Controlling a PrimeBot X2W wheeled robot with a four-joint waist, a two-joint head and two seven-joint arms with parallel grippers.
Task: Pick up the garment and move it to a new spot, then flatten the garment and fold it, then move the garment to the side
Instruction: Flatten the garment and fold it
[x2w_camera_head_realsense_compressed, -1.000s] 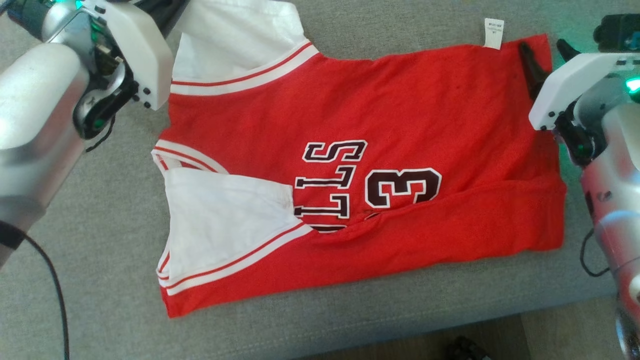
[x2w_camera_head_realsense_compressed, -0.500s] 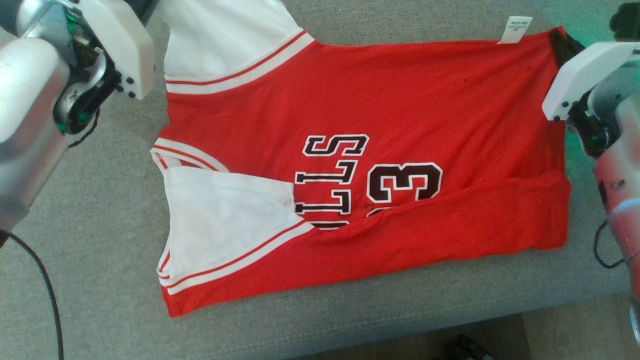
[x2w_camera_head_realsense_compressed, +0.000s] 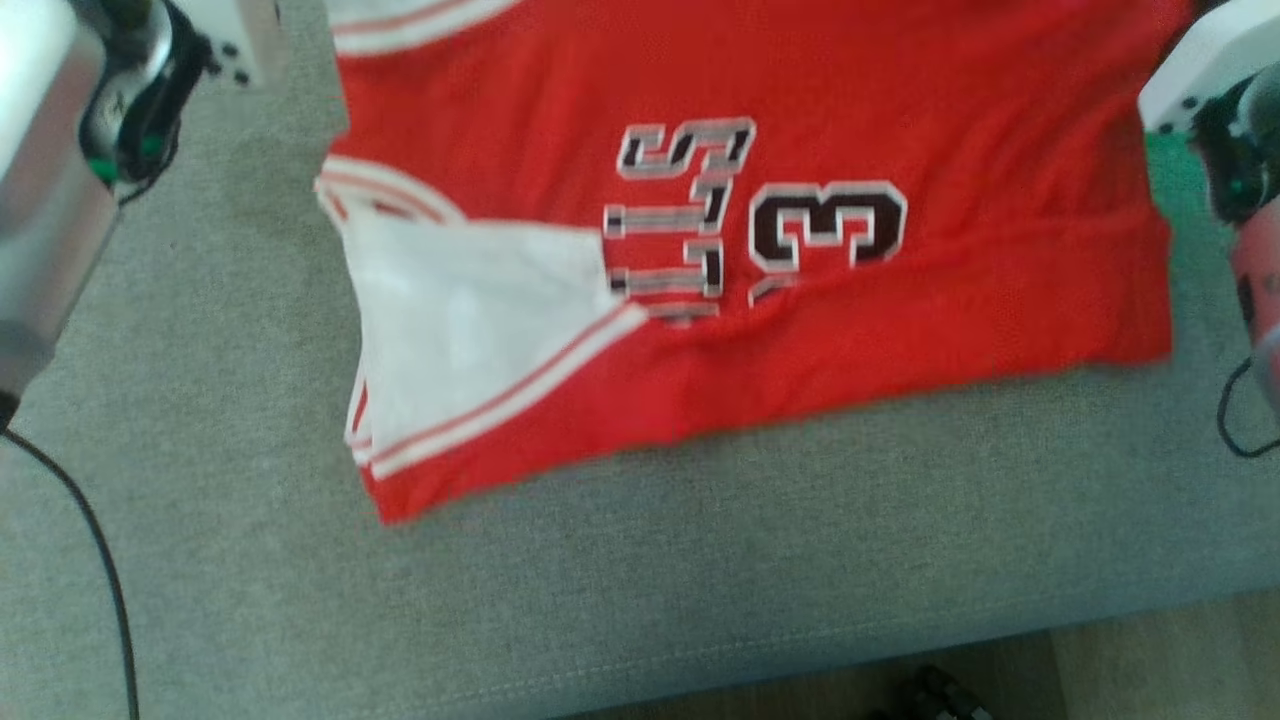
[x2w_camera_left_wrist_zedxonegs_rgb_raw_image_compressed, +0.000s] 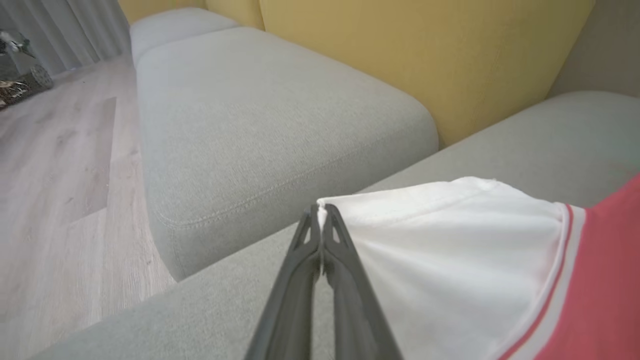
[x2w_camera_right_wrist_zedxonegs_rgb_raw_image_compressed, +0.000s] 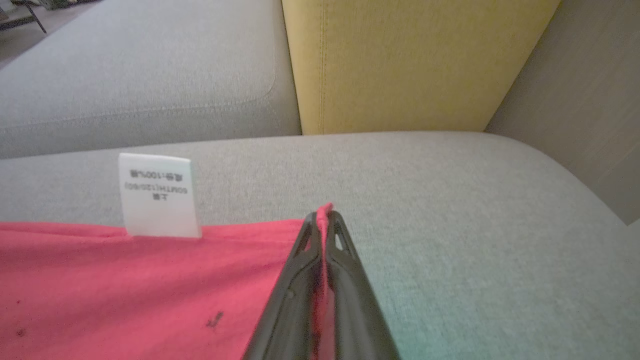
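Garment (x2w_camera_head_realsense_compressed: 830, 330), red jersey with white panels: spread on grey sofa cushion (x2w_camera_head_realsense_compressed: 700, 600), far white corner pinched tight in left gripper (x2w_camera_left_wrist_zedxonegs_rgb_raw_image_compressed: 320, 216), far red hem corner near care label (x2w_camera_right_wrist_zedxonegs_rgb_raw_image_compressed: 157, 195) pinched in right gripper (x2w_camera_right_wrist_zedxonegs_rgb_raw_image_compressed: 324, 219), likely for drawing that edge over in a fold.

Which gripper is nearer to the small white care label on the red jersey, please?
Right. The right gripper is shut on a corner of the red jersey, beside the white care label; the left gripper pinches its white sleeve at the opposite end.
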